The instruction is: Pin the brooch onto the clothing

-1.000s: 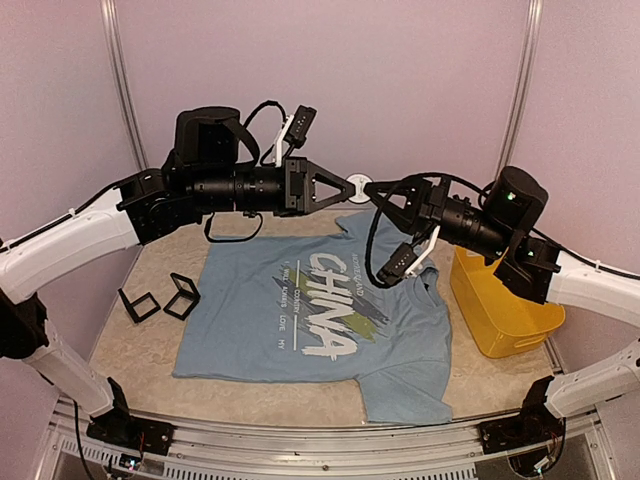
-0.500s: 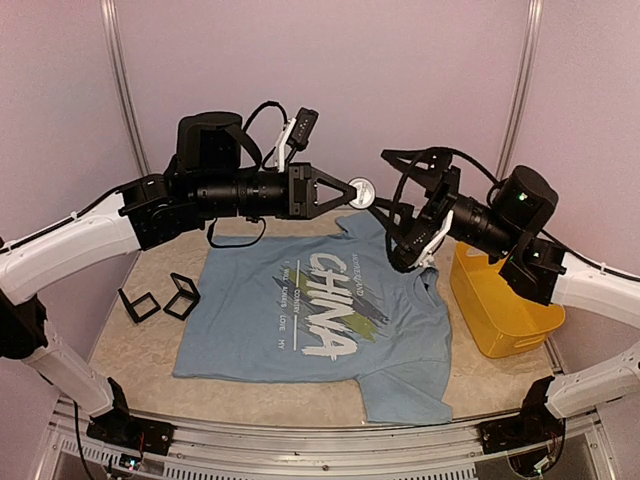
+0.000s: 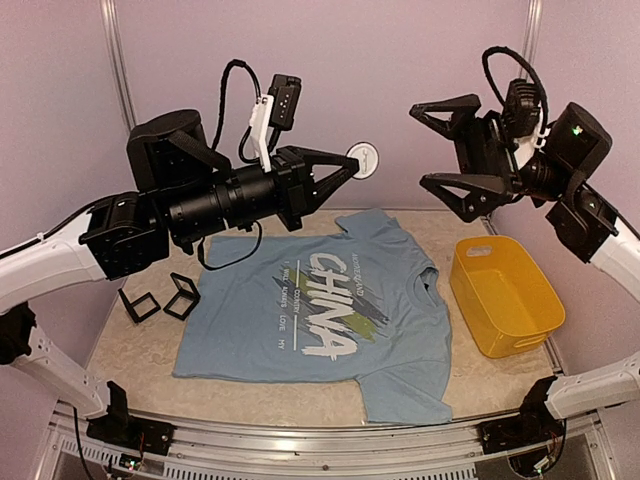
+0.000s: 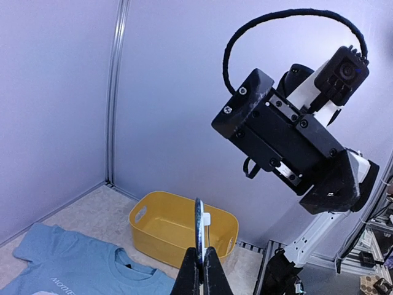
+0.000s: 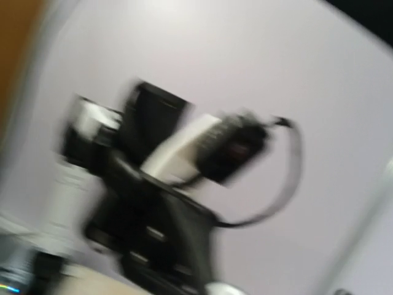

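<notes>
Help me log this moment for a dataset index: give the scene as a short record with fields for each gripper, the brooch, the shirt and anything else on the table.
left gripper: shut on the brooch, raised above the table
right gripper: open, empty, raised, apart from the brooch
brooch: in the air, not on the shirt
T-shirt: spread flat on the table, print up
yellow bin: right of the shirt, empty
black frames: two, left of the shirt
</notes>
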Controlling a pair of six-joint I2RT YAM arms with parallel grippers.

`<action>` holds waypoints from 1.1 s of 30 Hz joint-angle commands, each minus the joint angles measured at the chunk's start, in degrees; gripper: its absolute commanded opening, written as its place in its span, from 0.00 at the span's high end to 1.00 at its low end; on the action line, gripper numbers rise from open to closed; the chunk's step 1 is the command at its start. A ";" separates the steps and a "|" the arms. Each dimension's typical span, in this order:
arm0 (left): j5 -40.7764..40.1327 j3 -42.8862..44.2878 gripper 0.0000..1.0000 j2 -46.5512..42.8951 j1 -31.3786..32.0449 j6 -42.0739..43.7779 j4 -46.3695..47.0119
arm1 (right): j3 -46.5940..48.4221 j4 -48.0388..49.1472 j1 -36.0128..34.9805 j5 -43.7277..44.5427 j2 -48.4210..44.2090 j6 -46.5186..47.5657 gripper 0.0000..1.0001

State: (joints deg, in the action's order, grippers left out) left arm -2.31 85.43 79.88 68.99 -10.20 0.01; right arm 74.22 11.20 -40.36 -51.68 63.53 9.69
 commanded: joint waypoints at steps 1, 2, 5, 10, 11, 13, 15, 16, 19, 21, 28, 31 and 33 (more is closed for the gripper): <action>-4.37 -0.81 1.00 0.40 1.22 4.07 1.65 | 0.53 -0.49 -0.02 -5.93 2.46 -19.76 0.14; -4.64 -0.79 1.00 0.57 1.51 4.46 1.58 | 0.53 -0.03 -0.03 -4.07 2.82 -21.54 0.19; -4.69 -0.92 1.00 0.80 2.13 5.04 1.57 | 1.80 -2.31 -0.72 1.62 3.83 -23.42 0.34; -4.80 -1.22 1.00 0.89 2.90 5.89 2.20 | 1.14 -1.69 -0.83 3.23 4.88 -25.62 0.41; -4.81 -1.11 1.00 0.91 2.94 5.99 2.27 | 1.55 -2.04 -0.93 2.53 5.57 -25.87 0.42; -4.74 -0.97 1.00 0.98 3.03 6.19 2.23 | 1.59 -1.91 -1.13 1.21 6.52 -26.28 0.43; -4.57 -0.97 1.00 0.98 3.02 6.32 2.20 | 1.30 -1.25 -1.28 0.67 7.02 -27.04 0.43; -4.47 -1.03 1.00 0.94 3.09 6.35 2.12 | 1.47 -1.22 -1.29 0.55 7.27 -27.21 0.43; -4.29 -1.18 1.00 0.90 3.08 6.46 2.14 | 1.59 -1.24 -1.52 0.00 7.96 -27.40 0.39; -4.01 -1.22 1.00 0.90 3.08 6.55 2.10 | 1.60 -1.38 -1.56 0.27 8.18 -27.32 0.38; -2.31 -1.99 1.00 0.58 3.26 7.31 2.90 | 2.89 -3.55 -1.61 0.55 9.13 -27.12 0.55; -1.01 -2.02 1.00 0.62 3.42 7.81 3.44 | 3.28 -5.02 -1.57 1.35 9.42 -26.23 0.58; -0.90 -2.06 1.00 0.63 3.64 8.19 3.63 | 3.69 -6.15 -1.62 2.17 9.74 -25.85 0.59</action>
State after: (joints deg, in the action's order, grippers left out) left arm -6.09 84.07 80.55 71.77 -3.55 1.41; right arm 75.72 7.86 -41.52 -50.89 72.20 -16.82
